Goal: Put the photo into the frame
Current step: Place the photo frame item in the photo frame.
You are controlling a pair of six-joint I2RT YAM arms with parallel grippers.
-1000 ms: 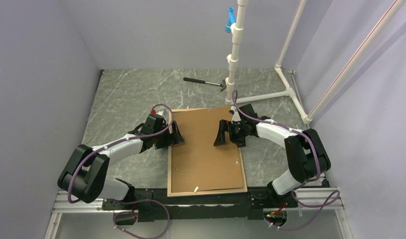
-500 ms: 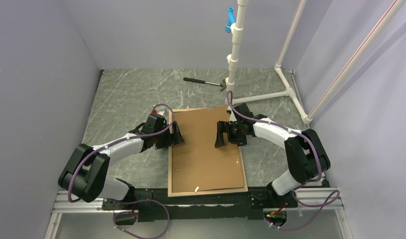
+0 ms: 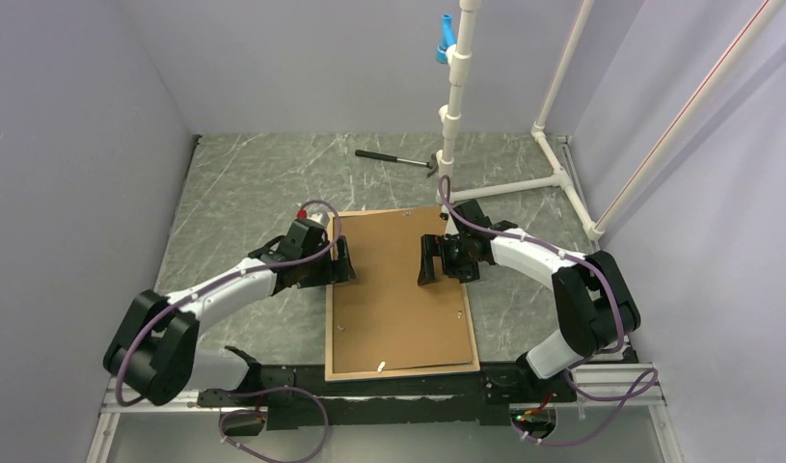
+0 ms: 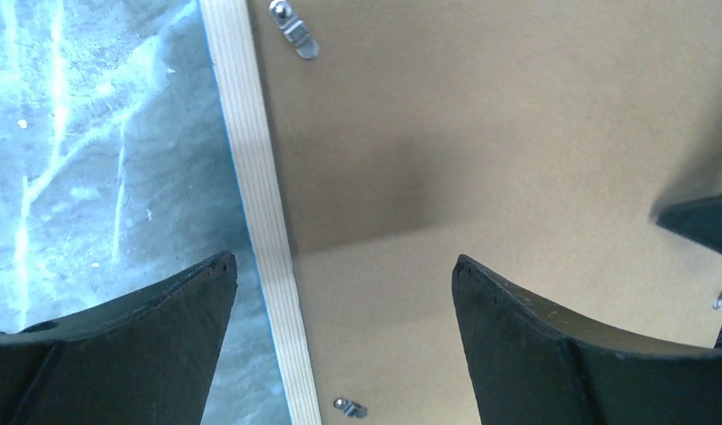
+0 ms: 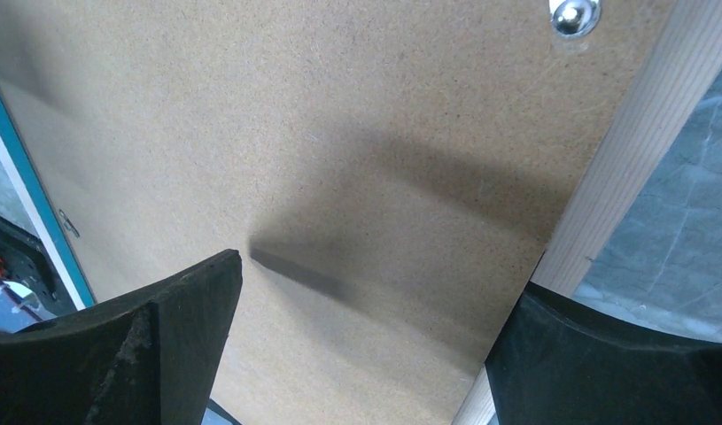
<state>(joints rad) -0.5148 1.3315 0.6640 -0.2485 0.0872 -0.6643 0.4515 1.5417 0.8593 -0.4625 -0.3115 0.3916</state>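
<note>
Since a moment ago my left arm has risen a little, and the backing board [image 3: 398, 299] sits as crooked as before.
My left gripper [image 3: 338, 260] and right gripper [image 3: 429, 260] hang with jaws apart, holding nothing, over the side rails of the frame [image 3: 329, 328], which lies face down. The photo is hidden, probably under the board, so I judge only the fastening is left. The hammer [image 3: 396, 159] lies well apart, not in the way.
</note>
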